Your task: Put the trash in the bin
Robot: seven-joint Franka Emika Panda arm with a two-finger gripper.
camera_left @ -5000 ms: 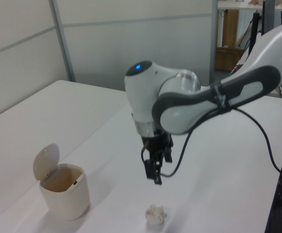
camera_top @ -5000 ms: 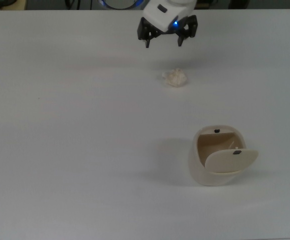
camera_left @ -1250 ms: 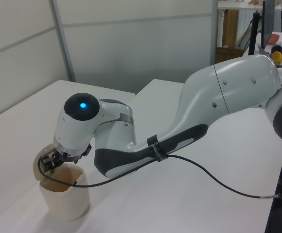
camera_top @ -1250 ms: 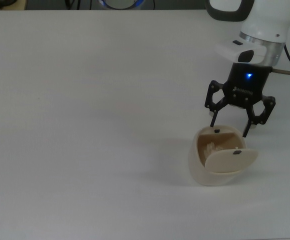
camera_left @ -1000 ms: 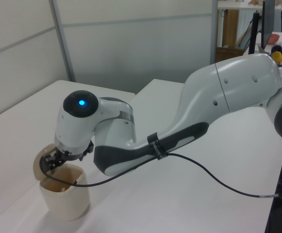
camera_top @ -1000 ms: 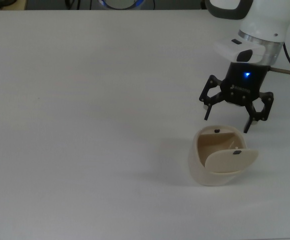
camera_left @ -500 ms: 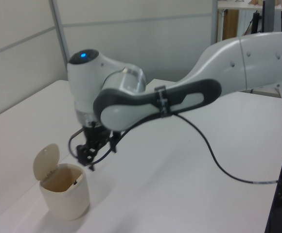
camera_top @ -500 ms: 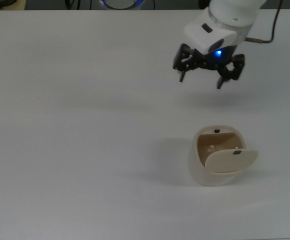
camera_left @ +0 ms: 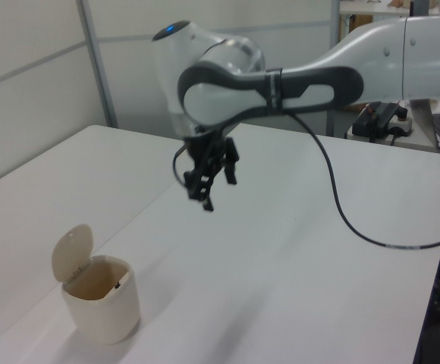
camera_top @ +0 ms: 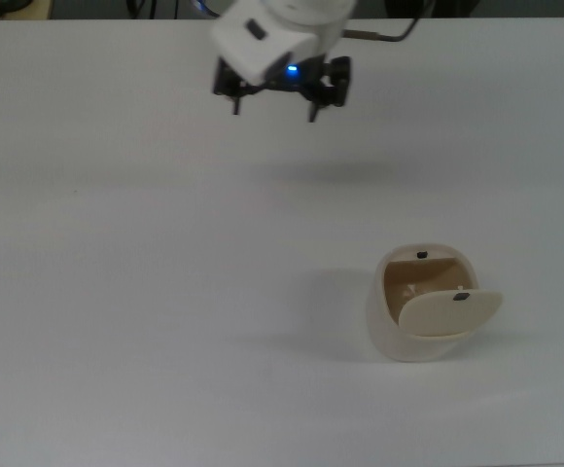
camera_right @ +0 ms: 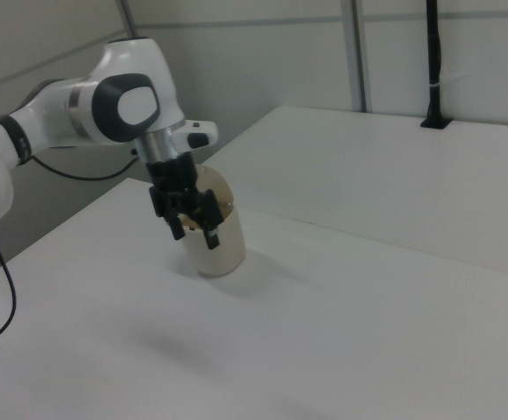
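We see the pincer spread and carrying nothing, hanging above the bare white table. Against the picture half a second ago, it has travelled well away from the bin: in the top view it now sits near the top edge, far up and to the top view's left of the bin, where before it hovered just above the bin's far side. In the left view the pincer is higher and further toward the left view's right than before, with the bin low and to the left view's left of it, well apart. In the right view the pincer overlaps the bin in line of sight only.

The bin stands upright where it was, its flap lid swung open, a black pivot dot on its rim. The trash shows as a pale lump inside the bin's opening, same as half a second ago; five seconds ago it lay on the table.
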